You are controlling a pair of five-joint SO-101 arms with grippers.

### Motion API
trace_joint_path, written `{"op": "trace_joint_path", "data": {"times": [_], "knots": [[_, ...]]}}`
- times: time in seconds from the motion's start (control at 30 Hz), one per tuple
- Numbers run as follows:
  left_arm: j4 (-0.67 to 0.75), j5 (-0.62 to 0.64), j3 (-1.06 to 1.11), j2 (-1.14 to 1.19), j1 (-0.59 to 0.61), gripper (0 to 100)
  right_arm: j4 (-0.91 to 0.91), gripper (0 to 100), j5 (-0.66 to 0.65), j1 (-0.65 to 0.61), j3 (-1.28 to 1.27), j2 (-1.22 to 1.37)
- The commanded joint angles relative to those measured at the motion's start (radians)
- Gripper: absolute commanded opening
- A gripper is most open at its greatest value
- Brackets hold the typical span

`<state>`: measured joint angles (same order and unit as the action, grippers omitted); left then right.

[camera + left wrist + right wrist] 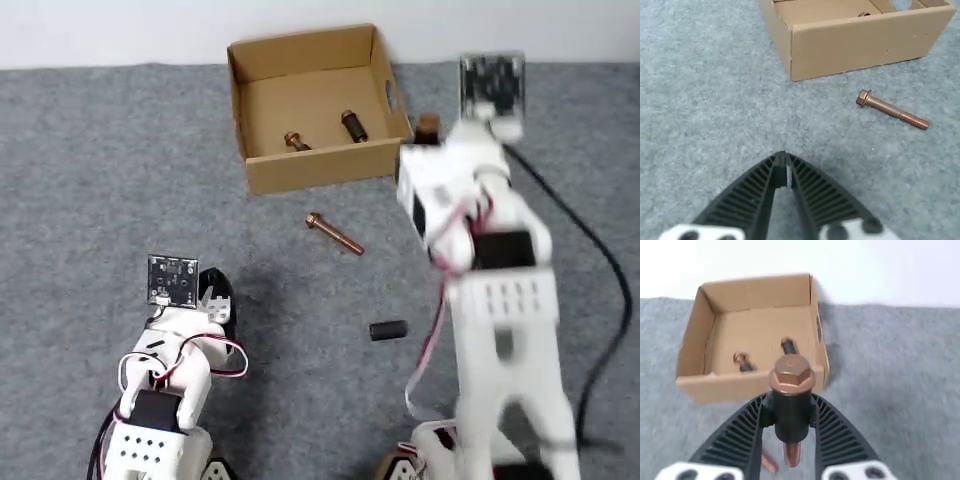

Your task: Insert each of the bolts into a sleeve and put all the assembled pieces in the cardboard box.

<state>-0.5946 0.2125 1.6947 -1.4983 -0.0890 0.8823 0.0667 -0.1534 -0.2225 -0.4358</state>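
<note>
The right gripper (788,401) is clamped on a short black cylindrical sleeve (788,417). A copper-coloured hex-head bolt (791,375) runs through the sleeve. The ribbed black fingers (752,427) press on the sleeve from both sides. The bolt's head sticks out at one end and its threaded tip at the other. In the high view this held bolt (428,126) is just outside the brown cardboard box (310,172), beside the corner next to the wall with the handle cut-out.

The left gripper (785,159) has its jaws closed with the tips touching and nothing between them. It is low over the grey carpet-like mat (700,100), well apart from the box (865,42). In the high view the left gripper (216,296) is near the lower left of the table.

Four bolts show in all, and four sleeves. One pair is in the right gripper. Two assembled pieces lie on the floor of the box (720,387), each a bolt in a dark sleeve. One (296,141) is near the front wall and the other (353,125) is towards the middle, and they lie apart from each other. One loose copper bolt (334,234) lies flat on the mat (100,200) in front of the box, with its head towards the box. One loose black sleeve (388,329) lies on its side further from the box, between the two arms and apart from the loose copper bolt (891,109).
</note>
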Motion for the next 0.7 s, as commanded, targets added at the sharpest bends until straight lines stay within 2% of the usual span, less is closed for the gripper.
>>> {"op": "trace_joint_path", "data": {"times": [0.0,0.33,0.67], "knots": [[-0.015,-0.011,-0.005,-0.005,0.006,0,-0.094,0.8,0.005,-0.008,0.227,0.2],[-0.04,-0.005,-0.005,-0.002,-0.002,1,-0.249,0.8,0.0,-0.064,0.614,0.717],[-0.043,-0.008,-0.005,-0.002,0.0,1,-0.26,0.9,-0.172,-0.091,0.928,1.122]]}}
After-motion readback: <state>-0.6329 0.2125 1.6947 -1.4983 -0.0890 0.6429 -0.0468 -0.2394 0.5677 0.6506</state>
